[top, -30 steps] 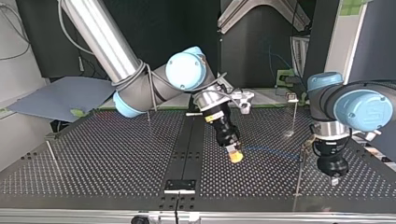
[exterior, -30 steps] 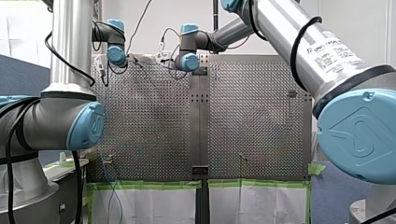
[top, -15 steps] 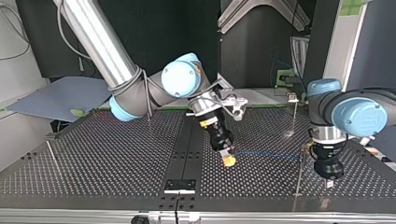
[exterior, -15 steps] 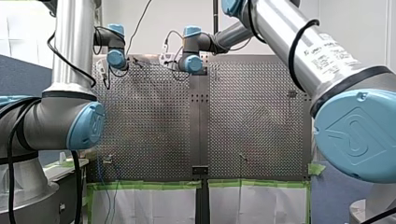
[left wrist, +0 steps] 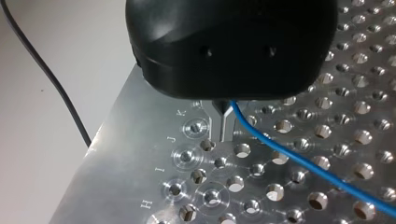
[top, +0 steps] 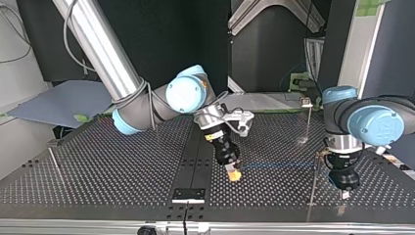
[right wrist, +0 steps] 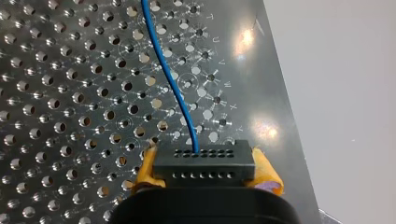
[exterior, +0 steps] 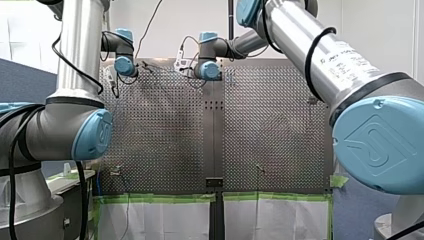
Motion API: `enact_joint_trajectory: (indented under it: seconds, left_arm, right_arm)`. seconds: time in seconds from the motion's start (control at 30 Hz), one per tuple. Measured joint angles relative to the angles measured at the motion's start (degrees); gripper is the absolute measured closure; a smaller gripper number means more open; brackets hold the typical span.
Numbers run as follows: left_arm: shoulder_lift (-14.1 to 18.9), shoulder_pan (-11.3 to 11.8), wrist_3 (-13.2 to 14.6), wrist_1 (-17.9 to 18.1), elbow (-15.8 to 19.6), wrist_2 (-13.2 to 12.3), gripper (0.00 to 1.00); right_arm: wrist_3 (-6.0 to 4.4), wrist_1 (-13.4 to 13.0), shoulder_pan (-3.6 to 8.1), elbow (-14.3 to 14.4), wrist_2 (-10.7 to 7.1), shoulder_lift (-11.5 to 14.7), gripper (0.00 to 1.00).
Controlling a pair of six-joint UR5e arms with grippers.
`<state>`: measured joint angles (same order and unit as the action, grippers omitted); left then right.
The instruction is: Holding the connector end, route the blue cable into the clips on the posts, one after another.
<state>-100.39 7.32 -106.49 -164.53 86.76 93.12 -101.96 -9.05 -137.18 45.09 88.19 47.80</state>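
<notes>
1. The right gripper [right wrist: 205, 170] (the one with yellow pads [right wrist: 267, 175]) is clamped tight on the black connector [right wrist: 204, 161], with one pad on each end of the block.
2. The blue cable [right wrist: 170, 79] leaves the connector's top face. It runs ahead of the gripper in a slight curve over the table [right wrist: 56, 93].
3. In the top view the right gripper [top: 234, 173] is tilted, tip low over the table [top: 98, 171]. It sits just right of the dark centre strip [top: 195, 161].
4. In the same view the left gripper [top: 345, 191] is black and points straight down at the view's right. It is close to the table's near edge and just beside a thin post [top: 313, 183].
5. In the left wrist view the cable [left wrist: 303, 163] comes out from under the left gripper [left wrist: 224, 108] right at its tip and runs away across the holes.
6. I cannot tell how far open the left gripper is, or whether it really has hold of the cable, because its black body blocks that spot.
7. A far post [top: 309, 120] stands further back in the top view, well apart from both grippers.
8. The two grippers are well apart from each other.
</notes>
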Motion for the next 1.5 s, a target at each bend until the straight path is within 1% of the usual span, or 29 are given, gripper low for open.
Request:
enact_joint_trajectory:
  seconds: [0.23, 0.4, 0.5, 0.53, 0.57, 0.6, 0.63, 0.67, 0.7, 0.73, 0.77, 0.8, 0.87, 0.97, 1.13, 1.27, 1.4, 1.5]
  left_arm:
    - [-0.08, 0.03, -1.18, 0.39, -0.01, -0.04, 1.00]
    - [-0.04, 0.02, -2.55, 0.41, -0.03, -0.94, 1.00]
    - [-0.03, -0.15, -2.91, 0.20, -0.02, -1.01, 1.00]
    - [-0.03, -0.21, -2.95, -0.04, -0.02, -0.90, 0.98]
    - [-0.02, -0.25, -2.95, -0.33, -0.02, -0.73, 0.87]
    - [-0.02, -0.28, -2.93, -0.79, -0.02, -0.49, 0.87]
    - [-0.01, -0.28, -2.91, -1.18, -0.02, -0.30, 0.71]
    - [0.02, -0.27, -2.89, -1.60, -0.02, -0.11, 0.60]
    - [0.05, -0.24, -2.88, -2.19, -0.02, 0.12, 0.60]
    - [0.08, -0.20, -2.88, -2.67, -0.02, 0.26, 0.40]
    - [0.11, -0.17, -2.87, -3.12, -0.02, 0.35, 0.26]
    - [0.21, -0.11, -2.90, -3.64, -0.01, 0.45, 0.26]
    - [0.52, -0.01, -3.04, -4.26, -0.02, 0.60, 0.00]
    - [1.37, 0.02, -3.72, -5.02, -0.02, 1.33, 0.00]
    - [2.45, -0.27, -4.96, -7.05, -0.02, 3.26, 0.00]
    - [2.67, -0.57, -6.22, -9.09, 0.01, 3.87, 0.00]
    - [2.70, -1.09, -5.54, -11.45, 0.20, 3.76, 0.00]
    - [2.85, -1.57, -4.49, -13.09, 0.96, 3.89, 0.00]
  right_arm:
    - [-0.01, 0.48, 0.39, -0.76, -0.51, -0.47, 1.00]
    - [-0.01, 1.37, 0.43, -0.81, -0.63, -0.47, 1.00]
    - [-0.01, 1.71, 0.45, -0.82, -0.64, -0.48, 1.00]
    - [-0.01, 1.77, 0.46, -0.82, -0.64, -0.48, 1.00]
    - [-0.01, 1.82, 0.47, -0.82, -0.65, -0.47, 1.00]
    - [-0.01, 1.89, 0.51, -0.82, -0.64, -0.48, 1.00]
    - [-0.02, 1.97, 0.52, -0.82, -0.64, -0.47, 1.00]
    - [-0.04, 2.07, 0.53, -0.82, -0.64, -0.47, 1.00]
    - [-0.04, 2.22, 0.53, -0.82, -0.65, -0.46, 1.00]
    - [-0.03, 2.34, 0.53, -0.82, -0.65, -0.47, 1.00]
    - [-0.03, 2.48, 0.53, -0.82, -0.65, -0.46, 1.00]
    - [-0.02, 2.69, 0.53, -0.82, -0.65, -0.43, 1.00]
    - [-0.03, 3.07, 0.54, -0.82, -0.65, -0.40, 1.00]
    - [-0.05, 3.87, 0.55, -0.83, -0.61, -0.38, 1.00]
    - [-0.10, 5.06, 0.55, -0.83, -0.54, -0.13, 1.00]
    - [-0.72, 5.36, 0.56, -0.86, -0.28, 0.39, 1.00]
    - [-1.40, 5.47, 0.61, -0.87, -0.07, 1.19, 1.00]
    - [-1.53, 5.60, 0.63, -0.86, -0.05, 1.65, 1.00]
